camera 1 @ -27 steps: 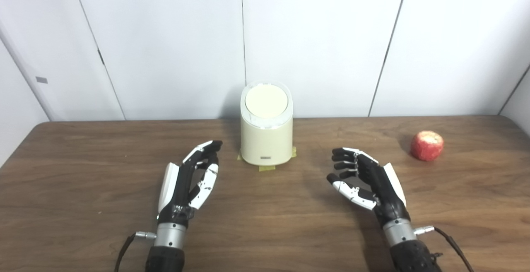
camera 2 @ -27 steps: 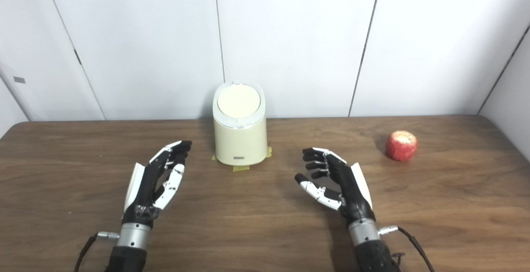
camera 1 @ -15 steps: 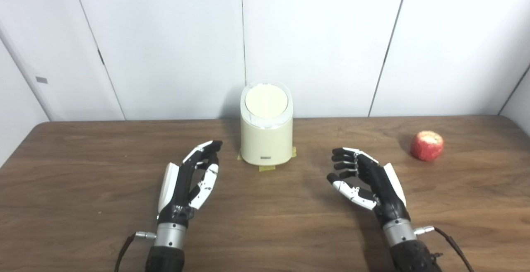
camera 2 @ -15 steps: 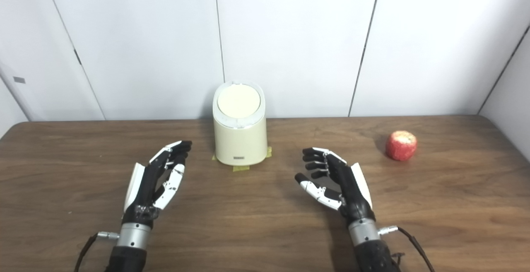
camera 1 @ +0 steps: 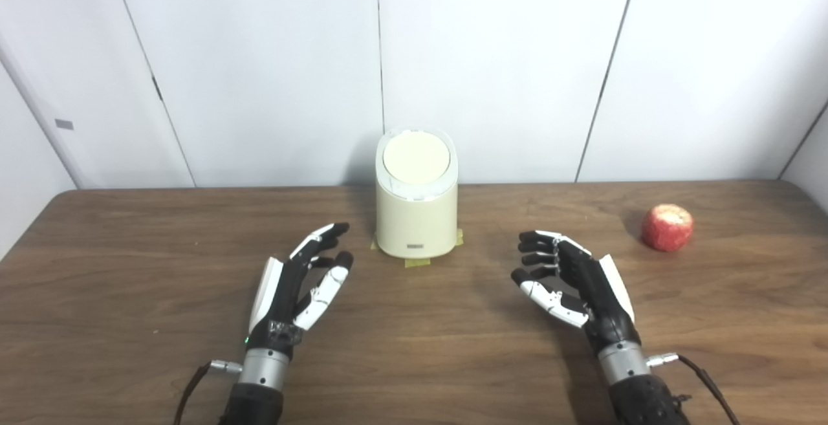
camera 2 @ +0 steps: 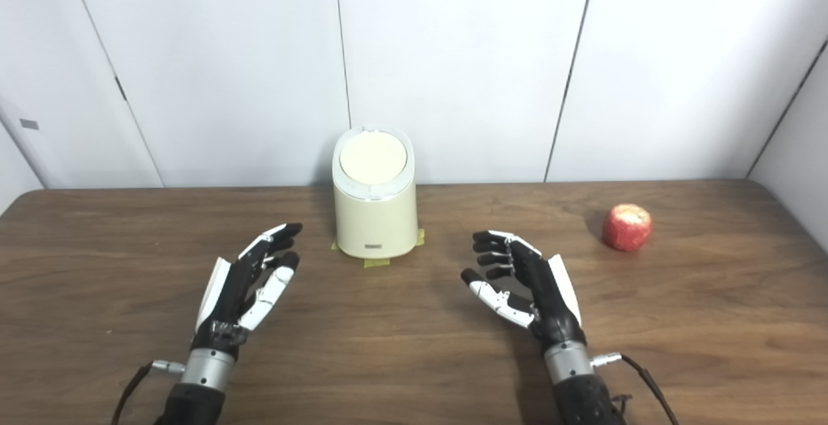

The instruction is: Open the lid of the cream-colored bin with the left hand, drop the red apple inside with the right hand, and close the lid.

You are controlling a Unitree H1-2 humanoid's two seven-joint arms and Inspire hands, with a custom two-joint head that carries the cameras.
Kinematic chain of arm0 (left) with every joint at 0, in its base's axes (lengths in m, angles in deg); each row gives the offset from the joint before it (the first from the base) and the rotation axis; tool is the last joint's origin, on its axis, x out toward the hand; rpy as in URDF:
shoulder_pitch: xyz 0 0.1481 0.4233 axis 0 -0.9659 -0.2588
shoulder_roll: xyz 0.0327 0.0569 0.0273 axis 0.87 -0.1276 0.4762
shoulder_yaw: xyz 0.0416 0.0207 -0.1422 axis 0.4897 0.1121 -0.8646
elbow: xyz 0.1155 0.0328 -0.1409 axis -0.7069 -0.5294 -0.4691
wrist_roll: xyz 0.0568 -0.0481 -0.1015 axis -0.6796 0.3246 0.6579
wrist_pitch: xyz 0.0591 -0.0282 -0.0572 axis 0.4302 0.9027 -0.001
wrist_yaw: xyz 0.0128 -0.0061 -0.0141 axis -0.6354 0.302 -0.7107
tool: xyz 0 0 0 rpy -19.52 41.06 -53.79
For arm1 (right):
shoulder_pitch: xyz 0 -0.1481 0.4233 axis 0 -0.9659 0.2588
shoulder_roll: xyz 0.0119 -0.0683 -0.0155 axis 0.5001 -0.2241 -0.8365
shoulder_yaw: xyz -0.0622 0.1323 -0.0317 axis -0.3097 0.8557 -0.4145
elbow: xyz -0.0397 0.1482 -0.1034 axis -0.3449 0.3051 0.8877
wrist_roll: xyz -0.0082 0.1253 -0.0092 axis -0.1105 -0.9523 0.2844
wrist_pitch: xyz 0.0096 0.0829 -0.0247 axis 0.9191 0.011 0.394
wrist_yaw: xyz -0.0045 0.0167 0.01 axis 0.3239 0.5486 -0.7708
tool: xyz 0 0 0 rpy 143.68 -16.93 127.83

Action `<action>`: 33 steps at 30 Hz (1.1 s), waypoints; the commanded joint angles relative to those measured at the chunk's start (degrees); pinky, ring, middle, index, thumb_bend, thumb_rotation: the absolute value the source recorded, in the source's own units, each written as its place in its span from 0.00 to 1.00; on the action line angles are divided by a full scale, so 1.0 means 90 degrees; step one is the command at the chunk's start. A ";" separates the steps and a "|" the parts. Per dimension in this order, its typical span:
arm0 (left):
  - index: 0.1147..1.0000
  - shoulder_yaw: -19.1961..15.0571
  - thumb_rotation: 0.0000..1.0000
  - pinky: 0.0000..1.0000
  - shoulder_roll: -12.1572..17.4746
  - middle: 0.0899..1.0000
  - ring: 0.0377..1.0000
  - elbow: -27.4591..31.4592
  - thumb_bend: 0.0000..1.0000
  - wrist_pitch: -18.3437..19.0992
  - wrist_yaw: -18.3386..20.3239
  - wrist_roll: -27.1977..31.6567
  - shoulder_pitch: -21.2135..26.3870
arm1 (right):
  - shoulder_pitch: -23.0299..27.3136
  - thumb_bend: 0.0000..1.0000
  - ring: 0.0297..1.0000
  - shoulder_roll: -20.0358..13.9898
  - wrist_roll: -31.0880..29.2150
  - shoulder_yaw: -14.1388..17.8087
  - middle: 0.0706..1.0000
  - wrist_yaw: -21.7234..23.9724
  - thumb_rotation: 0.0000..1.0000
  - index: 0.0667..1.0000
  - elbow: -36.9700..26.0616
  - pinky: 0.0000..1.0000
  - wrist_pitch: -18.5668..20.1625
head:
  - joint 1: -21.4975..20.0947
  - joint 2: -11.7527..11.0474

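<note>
- The cream-colored bin (camera 1: 416, 202) stands upright at the table's far edge, its round lid (camera 1: 416, 158) down, so its inside is hidden; yellow tape strips (camera 1: 417, 261) show at its base.
- The red apple (camera 1: 667, 227) lies well to the right of the bin.
- Left hand (camera 1: 296, 286) and right hand (camera 1: 574, 286) hover empty, fingers spread.
- Dark wooden table (camera 1: 129, 270); white wall panels (camera 1: 259, 69) behind.

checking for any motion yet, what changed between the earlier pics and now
The left hand shifted slightly and its fingers spread a little; it holds nothing. The right hand, apple and bin with its closed lid stayed put.
</note>
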 commanded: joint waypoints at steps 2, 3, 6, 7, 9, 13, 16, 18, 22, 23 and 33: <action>0.95 -0.0021 0.92 0.89 -0.0066 0.96 0.95 0.0407 0.81 0.0248 0.0039 0.0003 0.0619 | 0.0235 0.27 0.66 -0.0007 -0.0123 0.0039 0.68 0.0016 0.27 0.68 -0.0248 0.58 -0.0042 | 0.0016 0.0021; 0.96 -0.0030 0.92 0.91 -0.0090 0.97 0.96 0.0445 0.80 0.0386 0.0047 -0.0002 0.0708 | 0.0235 0.28 0.67 -0.0007 -0.0137 0.0039 0.68 0.0024 0.28 0.68 -0.0251 0.58 -0.0016 | 0.0008 0.0018; 0.98 -0.0054 0.92 0.92 -0.0180 0.99 0.98 0.0500 0.80 0.0806 0.0037 -0.0049 0.1056 | 0.0243 0.27 0.68 -0.0032 -0.0136 0.0022 0.69 0.0024 0.30 0.68 -0.0210 0.59 -0.0098 | -0.0008 0.0010; 0.99 -0.0064 0.92 0.93 -0.0213 0.99 0.98 0.0504 0.80 0.0923 0.0025 -0.0054 0.1154 | 0.0246 0.27 0.67 -0.0036 -0.0120 0.0015 0.69 0.0012 0.29 0.68 -0.0193 0.59 -0.0144 | -0.0014 0.0008; 0.99 -0.0064 0.93 0.93 -0.0287 0.99 0.98 0.0518 0.80 0.1260 0.0022 -0.0109 0.1420 | 0.0251 0.27 0.66 -0.0035 -0.0078 0.0005 0.68 -0.0017 0.27 0.68 -0.0169 0.58 -0.0198 | -0.0023 0.0011; 1.00 0.0022 0.95 0.92 -0.0312 1.00 0.99 0.0530 0.80 0.1782 0.0070 -0.0281 0.1817 | 0.0244 0.26 0.66 -0.0015 -0.0051 0.0000 0.68 -0.0034 0.26 0.68 -0.0203 0.58 -0.0156 | -0.0041 0.0013; 1.00 0.0138 0.96 0.91 -0.0305 1.00 0.99 0.0512 0.82 0.2080 0.0094 -0.0464 0.2078 | 0.0237 0.27 0.66 -0.0021 -0.0079 0.0001 0.68 -0.0013 0.26 0.68 -0.0213 0.58 -0.0154 | -0.0032 0.0014; 1.00 0.0203 0.93 0.89 -0.0316 1.00 0.99 0.0499 0.85 0.2337 0.0132 -0.0552 0.2267 | 0.0231 0.27 0.66 -0.0015 -0.0065 0.0000 0.68 -0.0017 0.26 0.67 -0.0235 0.57 -0.0116 | -0.0037 -0.0012; 1.00 0.0457 0.91 0.88 -0.0268 1.00 1.00 0.0532 0.84 0.3083 0.0353 -0.0907 0.2667 | 0.0216 0.27 0.65 -0.0020 0.0032 -0.0024 0.67 -0.0047 0.27 0.67 -0.0251 0.57 -0.0107 | -0.0055 -0.0003; 1.00 0.0493 0.91 0.89 -0.0269 1.00 1.00 0.0526 0.81 0.3190 0.0426 -0.0984 0.2752 | 0.0215 0.27 0.65 -0.0029 0.0081 -0.0037 0.67 -0.0056 0.28 0.67 -0.0259 0.56 -0.0099 | -0.0055 -0.0003; 1.00 0.0494 0.82 0.93 -0.0651 1.00 1.00 -0.0151 0.73 0.3268 0.1012 -0.2284 0.3335 | 0.0225 0.26 0.65 -0.0006 0.0097 -0.0031 0.67 -0.0057 0.27 0.67 -0.0236 0.56 -0.0117 | -0.0058 -0.0027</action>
